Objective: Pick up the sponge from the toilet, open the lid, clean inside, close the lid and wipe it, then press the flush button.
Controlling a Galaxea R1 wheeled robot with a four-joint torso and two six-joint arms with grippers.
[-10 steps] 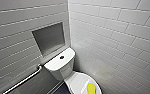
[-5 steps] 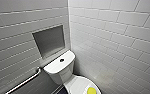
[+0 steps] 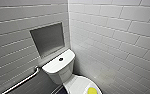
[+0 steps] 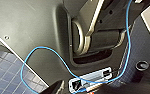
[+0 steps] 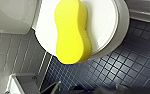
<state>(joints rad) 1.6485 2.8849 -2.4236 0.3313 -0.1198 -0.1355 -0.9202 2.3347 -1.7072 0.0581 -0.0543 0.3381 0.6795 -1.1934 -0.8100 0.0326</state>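
One sponge, lying loose on the shut lid

Head view: the toilet [image 3: 63,72] stands in a corner of white-tiled walls [image 3: 111,32], below a grey niche [image 3: 48,40]. The flush button [image 3: 61,59] sits dark in the middle of the tank top. The lid [image 3: 78,83] is down, and the sponge [image 3: 92,90] rests across the middle of it. A grab rail [image 3: 21,82] runs along the wall beside the toilet.

Left wrist view: a blue cable [image 4: 41,50] loops across the robot's own grey body, above a dark blue tiled floor [image 4: 6,77]. Whether the left gripper [image 4: 86,90] is open or closed cannot be told.

Right wrist view: the yellow sponge lies flat on the white lid, one rounded end at the rim, nothing holding it. The right gripper [image 5: 78,91] is above the floor, apart from the sponge; its state cannot be told.
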